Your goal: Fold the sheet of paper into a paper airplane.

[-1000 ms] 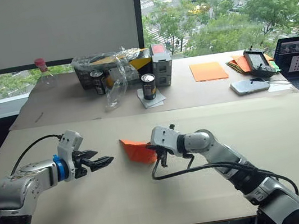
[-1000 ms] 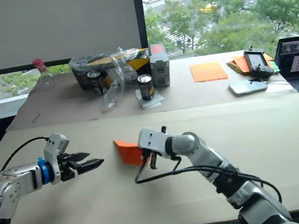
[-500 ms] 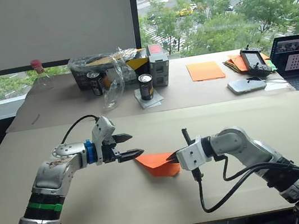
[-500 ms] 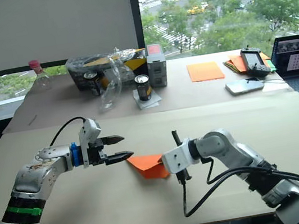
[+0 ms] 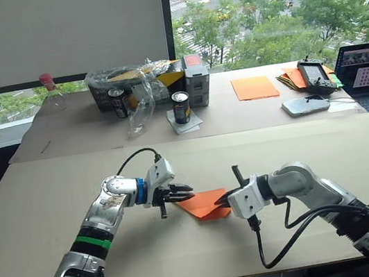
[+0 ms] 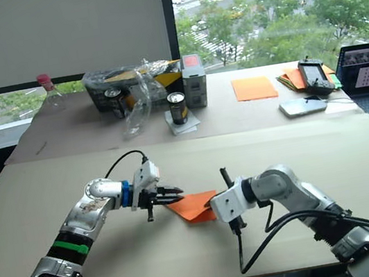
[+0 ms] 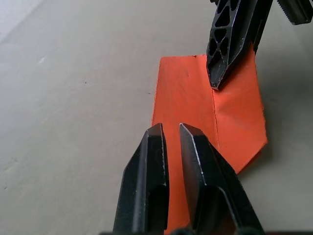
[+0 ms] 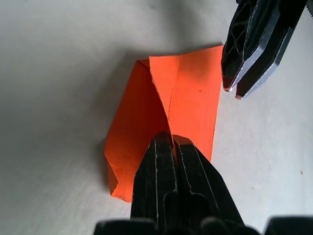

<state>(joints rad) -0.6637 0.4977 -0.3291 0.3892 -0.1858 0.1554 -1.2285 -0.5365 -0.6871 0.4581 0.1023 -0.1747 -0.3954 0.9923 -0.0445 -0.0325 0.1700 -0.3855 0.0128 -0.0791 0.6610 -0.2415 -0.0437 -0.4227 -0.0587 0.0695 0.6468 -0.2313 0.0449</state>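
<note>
A: Paper airplane (image 5: 205, 203) lies flat on the counter (image 5: 258, 162), between the two pincers. Thin and light, layers springy; I judge it slides or tears if dragged.

B: Where to grip?

A: At the centre ridge, where the layers stack. The right pincer (image 8: 171, 139) is clamped on that ridge at its end. The left pincer (image 7: 168, 131), fingers nearly together and holding nothing, hovers over the opposite end.

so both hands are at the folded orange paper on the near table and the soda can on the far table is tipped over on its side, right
Not quite: the soda can stands upright on the far table, as the left eye view shows. The rest holds: the left hand and right hand are both at the folded orange paper on the near table.
</note>
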